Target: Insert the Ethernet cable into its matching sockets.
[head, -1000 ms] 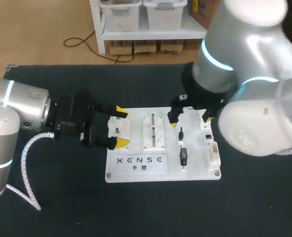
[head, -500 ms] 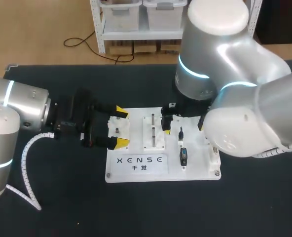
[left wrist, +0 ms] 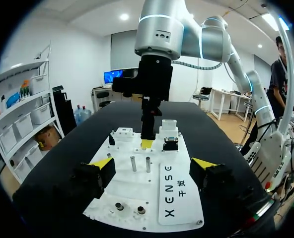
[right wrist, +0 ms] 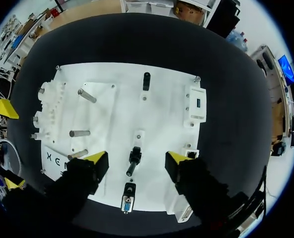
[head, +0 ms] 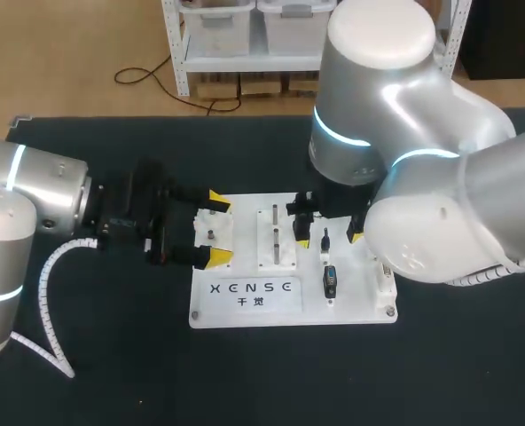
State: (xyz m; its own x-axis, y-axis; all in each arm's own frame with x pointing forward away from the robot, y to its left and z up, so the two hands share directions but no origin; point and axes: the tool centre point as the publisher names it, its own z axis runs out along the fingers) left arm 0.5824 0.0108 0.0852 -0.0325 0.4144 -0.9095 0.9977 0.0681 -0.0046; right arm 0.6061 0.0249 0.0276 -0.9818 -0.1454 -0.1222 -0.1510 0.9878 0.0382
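A: Landmark first. The board?

B: White board, flat, rectangular, smooth and plastic-looking. It lies on a matt black table.

A: Right claw?

B: The right gripper hangs over the board's middle, pointing straight down. Blocky black fingers, yellow wedge tips. They are spread wide, with nothing gripped and nothing touched.

A: And the cable?

B: No long lead seen. On the board, straight under that gap, sits a short black plug with a roundish barrel, seated in a small white holder. Cannot tell whether it is the Ethernet piece. Next in line towards the board's edge is a connector with a black body and a metal face.

A: Sockets?

B: White moulded blocks along the board's side farthest from my left arm. One is a rectangular block with a blue port. Another shows a dark square opening, just beside one right fingertip.

A: Anything else on the board?

B: Slim steel pins, bright cylinders, standing up from its surface. Also two short metal pegs at the board's end nearest my left arm.

A: Left claw?

B: The left gripper is level at that same end of the board. Its fingers are wide apart, one towards each long edge, and empty.
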